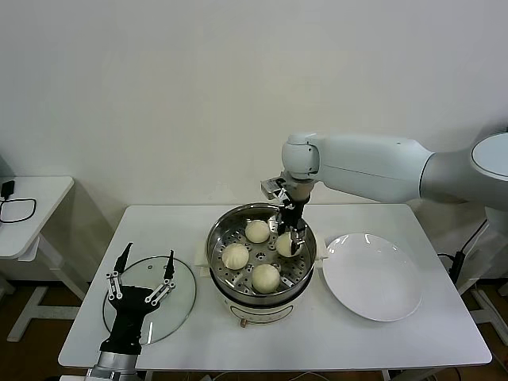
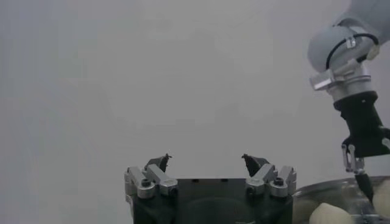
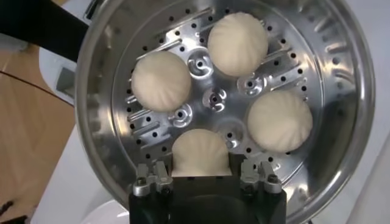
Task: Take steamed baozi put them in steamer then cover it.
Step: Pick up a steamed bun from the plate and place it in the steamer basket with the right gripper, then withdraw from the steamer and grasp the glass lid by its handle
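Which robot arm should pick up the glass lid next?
Probably the left. The left gripper hovers open right over the glass lid, while the right gripper is shut on the fourth baozi inside the steamer.

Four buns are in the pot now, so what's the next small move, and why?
Probably open the right gripper and lift clear: its fingers grip the fourth bun on the steamer tray. The lid lies beside it, under the open left gripper.
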Motion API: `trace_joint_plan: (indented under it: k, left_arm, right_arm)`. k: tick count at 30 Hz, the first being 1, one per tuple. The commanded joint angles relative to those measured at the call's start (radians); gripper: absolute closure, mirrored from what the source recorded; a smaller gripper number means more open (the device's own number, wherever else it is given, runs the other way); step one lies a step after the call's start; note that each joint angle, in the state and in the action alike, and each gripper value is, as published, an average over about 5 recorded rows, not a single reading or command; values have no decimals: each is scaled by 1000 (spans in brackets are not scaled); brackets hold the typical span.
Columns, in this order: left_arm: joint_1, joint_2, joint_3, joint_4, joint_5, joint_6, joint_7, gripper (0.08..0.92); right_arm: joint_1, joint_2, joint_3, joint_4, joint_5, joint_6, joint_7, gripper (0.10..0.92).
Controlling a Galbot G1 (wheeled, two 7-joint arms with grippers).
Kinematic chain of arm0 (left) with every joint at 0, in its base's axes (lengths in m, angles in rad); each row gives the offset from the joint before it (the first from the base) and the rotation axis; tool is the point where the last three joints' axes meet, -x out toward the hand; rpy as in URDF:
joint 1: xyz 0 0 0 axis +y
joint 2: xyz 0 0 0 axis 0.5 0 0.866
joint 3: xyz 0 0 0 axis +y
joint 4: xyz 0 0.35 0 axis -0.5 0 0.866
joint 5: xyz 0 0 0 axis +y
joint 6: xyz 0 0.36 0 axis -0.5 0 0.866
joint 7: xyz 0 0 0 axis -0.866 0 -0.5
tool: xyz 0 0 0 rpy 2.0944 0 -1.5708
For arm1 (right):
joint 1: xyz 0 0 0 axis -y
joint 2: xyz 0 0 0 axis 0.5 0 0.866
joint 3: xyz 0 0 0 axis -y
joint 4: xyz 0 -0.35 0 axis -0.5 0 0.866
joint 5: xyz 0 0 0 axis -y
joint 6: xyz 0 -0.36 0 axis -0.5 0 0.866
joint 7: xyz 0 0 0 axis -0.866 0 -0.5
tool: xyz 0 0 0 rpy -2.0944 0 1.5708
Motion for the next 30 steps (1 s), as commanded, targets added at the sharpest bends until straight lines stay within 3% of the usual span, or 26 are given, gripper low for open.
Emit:
trace_joint_plan:
  k: [1,4,12,21,24,30]
  left_arm:
    - [1,-2,0,-4,-1,1,-4,177]
    - [1,-3,-1,-5,-1,1,-5,177]
    - [4,-4,-6,-4,0,0,-5,177]
    - [1,-2,-8,5,44,-4,-16,177]
    - [-14,0,-8,35,125,-10,-39,177]
    - [-40,9,-7,108,325,-25,-101,177]
  right_arm:
    - [-18,13,-7,-3,-31,4,16,389]
    - [-22,10,-6,4,-25,4,26,370]
    - [-32,0,19,24,-26,12,44,211]
    - [-19,-151,222,133,-10,79,86,203]
    - [-32,-229,306,155,42,185,300,203]
    - [-195,-392,444,227,95,383,1135,203]
